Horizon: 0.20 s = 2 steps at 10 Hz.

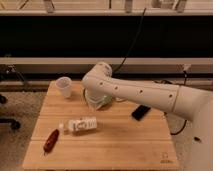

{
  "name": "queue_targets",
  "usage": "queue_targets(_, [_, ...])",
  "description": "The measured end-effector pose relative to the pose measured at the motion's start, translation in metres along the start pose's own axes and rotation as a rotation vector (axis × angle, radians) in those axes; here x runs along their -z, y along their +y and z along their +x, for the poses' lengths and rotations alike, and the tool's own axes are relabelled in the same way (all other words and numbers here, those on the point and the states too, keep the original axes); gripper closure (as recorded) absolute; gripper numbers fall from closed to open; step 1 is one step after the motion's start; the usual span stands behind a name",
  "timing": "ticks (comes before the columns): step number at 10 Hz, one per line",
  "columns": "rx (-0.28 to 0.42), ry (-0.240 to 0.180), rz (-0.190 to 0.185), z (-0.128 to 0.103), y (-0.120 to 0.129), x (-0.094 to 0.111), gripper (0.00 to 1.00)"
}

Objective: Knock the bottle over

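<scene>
Bottle [80,124] toppled, white-capped, pincer [96,104] above

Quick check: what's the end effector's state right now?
End effector: low over the table by the green bowl, mostly hidden by the arm; holding nothing. Bottle lies on its side, untouched.

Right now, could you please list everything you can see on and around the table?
bottle: one, clear with white cap, lying on its side, left of the table's centre
cup: one, white translucent, upright, back left corner
bowl: one, green, mostly hidden behind the arm, back centre
red object: one, front left
black object: one, flat, right of centre
table: one, light wood
cable: one, black, behind
arm: one, white, reaching in from the right
gripper: one, above the bowl, largely hidden
</scene>
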Motion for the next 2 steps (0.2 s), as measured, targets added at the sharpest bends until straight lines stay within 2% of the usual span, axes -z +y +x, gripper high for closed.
queue_targets(1, [-0.014, -0.002, -0.006, 0.0002, 0.0042, -0.0007, 0.93])
queue_targets(2, [-0.016, -0.005, -0.006, 0.0011, 0.0076, 0.0014, 0.95])
